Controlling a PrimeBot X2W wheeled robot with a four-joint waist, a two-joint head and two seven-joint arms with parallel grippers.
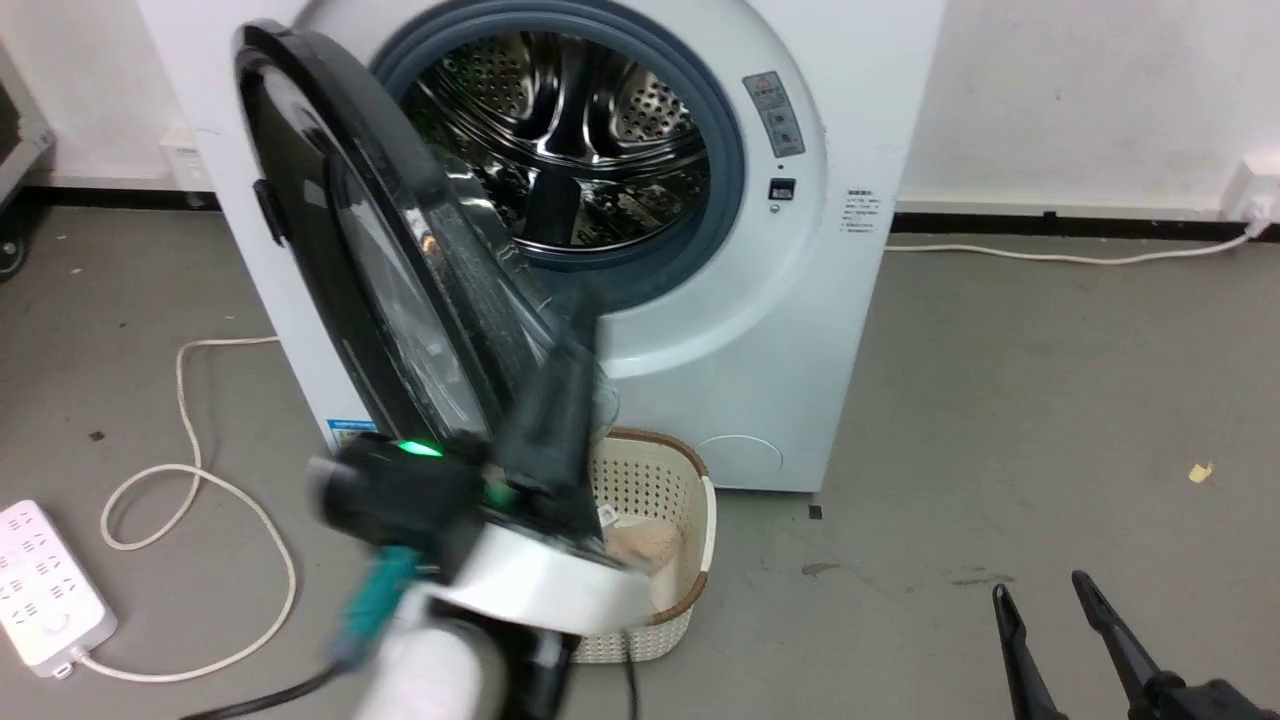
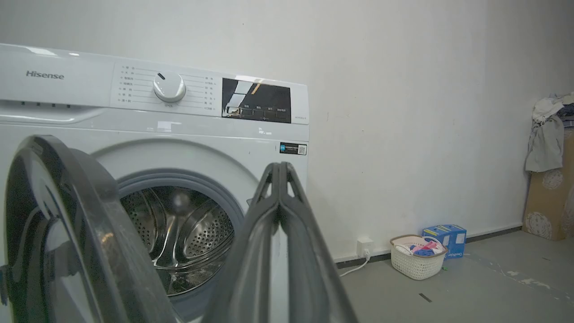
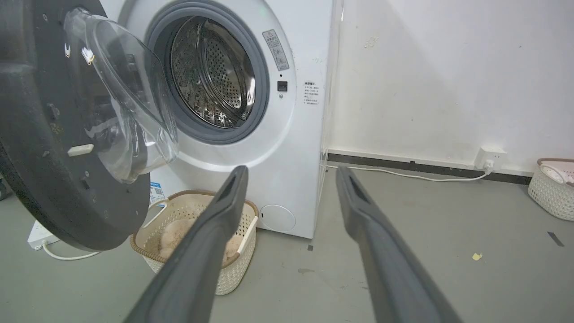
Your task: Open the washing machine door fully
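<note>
Head view downward from in front of the washing machine [image 1: 800, 300]; both wrist views low and near, toward the same drum [image 3: 210, 76].

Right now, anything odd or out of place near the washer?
Nothing damaged or spilled. A white power strip and its looped cord lie loose on the floor left of the white washing machine; a small yellow scrap lies to its right.

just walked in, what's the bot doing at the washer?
It's opening the door of the washer. The door stands partway open on its left hinge, with the drum exposed. The left gripper is shut on nothing, raised beside the door's inner side. It's blurred in the head view, so I can't tell if it touches. The right gripper is open, low and well clear. A basket sits on the floor below the door.
</note>
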